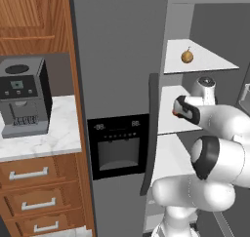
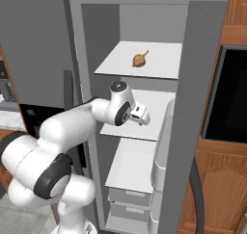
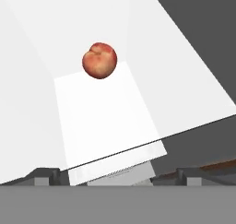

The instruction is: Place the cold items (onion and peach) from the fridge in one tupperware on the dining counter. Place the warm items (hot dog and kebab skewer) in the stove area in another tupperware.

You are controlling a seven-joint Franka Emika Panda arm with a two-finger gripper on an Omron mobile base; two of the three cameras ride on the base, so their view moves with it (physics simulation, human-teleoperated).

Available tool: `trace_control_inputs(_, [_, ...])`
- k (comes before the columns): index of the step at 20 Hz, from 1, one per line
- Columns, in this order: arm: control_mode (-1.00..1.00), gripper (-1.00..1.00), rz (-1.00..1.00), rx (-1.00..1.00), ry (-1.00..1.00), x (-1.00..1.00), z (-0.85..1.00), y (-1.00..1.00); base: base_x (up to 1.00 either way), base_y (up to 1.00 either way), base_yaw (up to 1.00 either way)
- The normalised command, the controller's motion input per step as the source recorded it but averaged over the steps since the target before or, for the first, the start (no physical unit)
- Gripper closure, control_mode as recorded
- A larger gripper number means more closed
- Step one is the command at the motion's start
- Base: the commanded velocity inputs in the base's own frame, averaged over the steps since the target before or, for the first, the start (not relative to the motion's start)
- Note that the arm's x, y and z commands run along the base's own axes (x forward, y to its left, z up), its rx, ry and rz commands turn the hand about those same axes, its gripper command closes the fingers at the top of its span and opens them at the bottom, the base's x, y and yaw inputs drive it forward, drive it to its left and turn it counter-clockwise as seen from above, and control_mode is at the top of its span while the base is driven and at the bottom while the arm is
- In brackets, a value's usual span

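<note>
Now at open fridge [image 2: 202, 84], arm reaching onto middle shelf [image 2: 157, 112]. I judge step: fetching peach [image 3: 99, 60], which sits around mid-shelf. Onion [image 2: 139, 60] waits on top shelf. Gripper [image 2: 143, 115] wide, empty. Next: advance straight, centre peach between fingers, close.

Upper fridge shelf [image 2: 164, 64] with 1 onion [image 2: 139, 60], peach [image 3: 99, 60] on shelf below (white)

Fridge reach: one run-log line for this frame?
phase: reaching for peach | gripper: open, empty, at middle shelf | onion: upper shelf, untouched | fridge door: open
</note>
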Motion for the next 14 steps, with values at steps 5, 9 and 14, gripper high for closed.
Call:
trace_control_inputs(5, [-1.0, -1.0, 0.0, 0.0, 0.02, 0.52, -0.27, -0.07, 0.0, 0.0, 0.0])
trace_control_inputs(9, [-1.0, -1.0, 0.01, 0.0, 0.05, 0.53, -0.25, -0.04, 0.0, 0.0, 0.0])
trace_control_inputs(14, [-1.0, -1.0, 0.0, 0.02, 0.0, 0.52, -0.22, -0.03, 0.0, 0.0, 0.0])
